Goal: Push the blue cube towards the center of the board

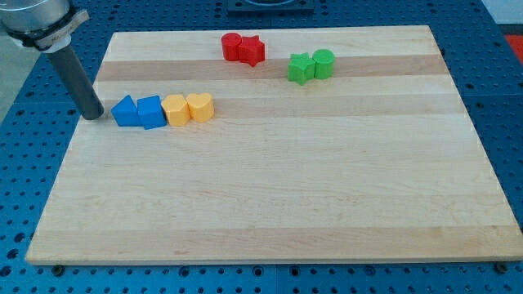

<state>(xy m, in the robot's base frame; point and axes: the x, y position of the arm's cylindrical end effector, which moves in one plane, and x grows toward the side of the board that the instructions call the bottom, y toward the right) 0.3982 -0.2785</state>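
**Rod tip sitting at the left end of a four-block row**

The robot's tip (93, 117) is resting on the pale wooden board (270, 204) near its left edge, just to the view's left of a blue triangular block (124, 111). Whether it is touching that block cannot be told; the gap, if any, is slight. The rod is a smooth, dark, matte cylinder leaning up toward the view's top left into a grey metal collar. There are no jaws to be apart or together: the arm is ending in this plain rod.

The blue cube (151, 112) is lying directly right of the blue triangular block, the two pressed side by side, well left of the board's center. Touching the cube's right side is a yellow block with faceted sides (175, 109), and beside that a yellow heart-shaped block (200, 106), making one tight row.

Near the view's top, a rounded red block (233, 46) and a red star-shaped block (253, 50) are sitting together. To their right, a green star-shaped block (301, 67) is abutting a green cylinder-like block (324, 63). The board is showing lengthwise grain in lighter and darker strips, and it is lying on a blue perforated surface (24, 163).
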